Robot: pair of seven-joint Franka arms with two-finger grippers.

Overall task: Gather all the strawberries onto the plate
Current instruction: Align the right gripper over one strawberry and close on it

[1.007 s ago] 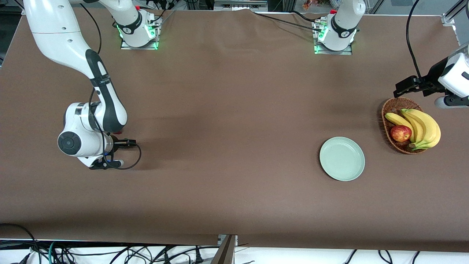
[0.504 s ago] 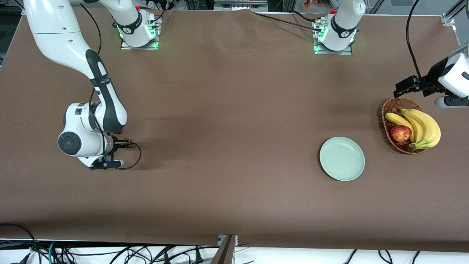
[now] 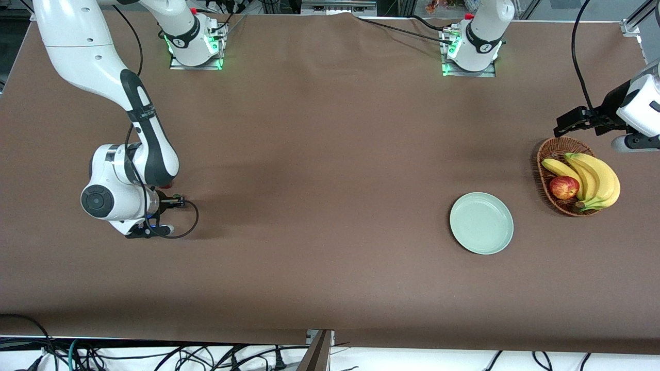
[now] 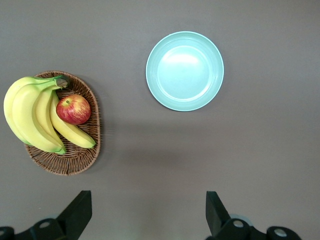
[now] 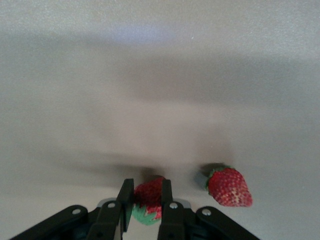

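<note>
Plate [image 3: 481, 223]: empty, near the left arm's end of the table; nothing collected yet. Strawberry [image 5: 148, 196]: pinched in right gripper [image 5: 145, 200] jaws at table level; second strawberry [image 5: 229, 186] beside it. Left gripper [image 4: 147, 215]: jaws spread, waiting above the table near the basket [image 4: 86, 156].

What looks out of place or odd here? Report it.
Nothing stands out. The right gripper is shut on one strawberry, with a second strawberry intact beside it. The plate holds nothing, the basket sits upright, and the left gripper waits open.
</note>
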